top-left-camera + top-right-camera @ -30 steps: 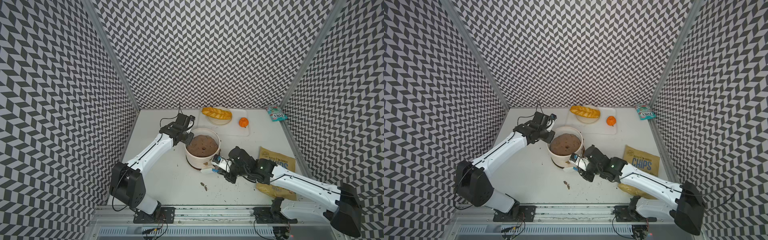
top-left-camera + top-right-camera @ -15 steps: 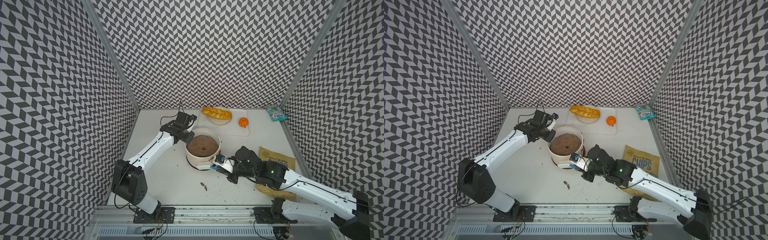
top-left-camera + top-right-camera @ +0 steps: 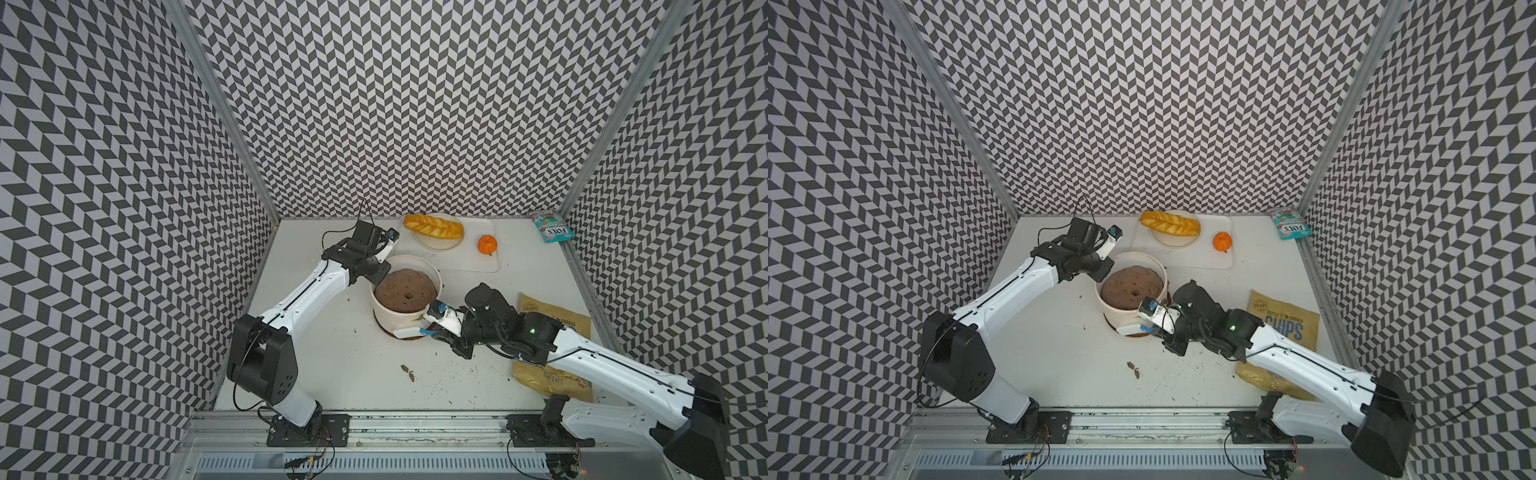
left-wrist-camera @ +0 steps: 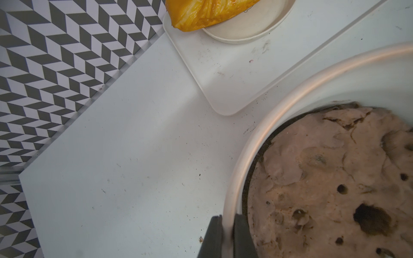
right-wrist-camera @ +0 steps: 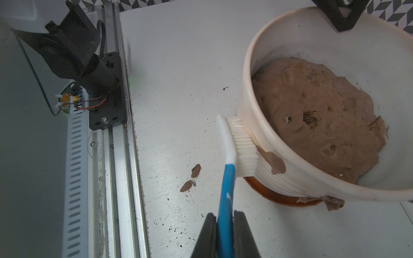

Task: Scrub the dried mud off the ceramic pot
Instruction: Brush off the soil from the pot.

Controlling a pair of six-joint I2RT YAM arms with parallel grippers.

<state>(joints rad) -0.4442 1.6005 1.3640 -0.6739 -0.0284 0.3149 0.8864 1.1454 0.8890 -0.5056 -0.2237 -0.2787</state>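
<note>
The right gripper (image 5: 225, 223), its fingers cut off at the frame edge, pinches the smooth blue handle of a scrub brush (image 5: 229, 145). Ahead of it, white bristles press the ribbed white wall of the ceramic pot (image 5: 290, 183), just beside a flat brown patch of dried mud (image 5: 273, 162). The left gripper (image 4: 226, 236) clamps the pot's thick rounded rim. The terracotta saucer (image 5: 268, 193) is mostly hidden beneath the pot.

A robotics lab cell was indicated by chevron-patterned wall panels (image 3: 395, 104) enclosing a white tabletop (image 3: 332, 374) and an aluminium mounting rail (image 3: 415, 430).
</note>
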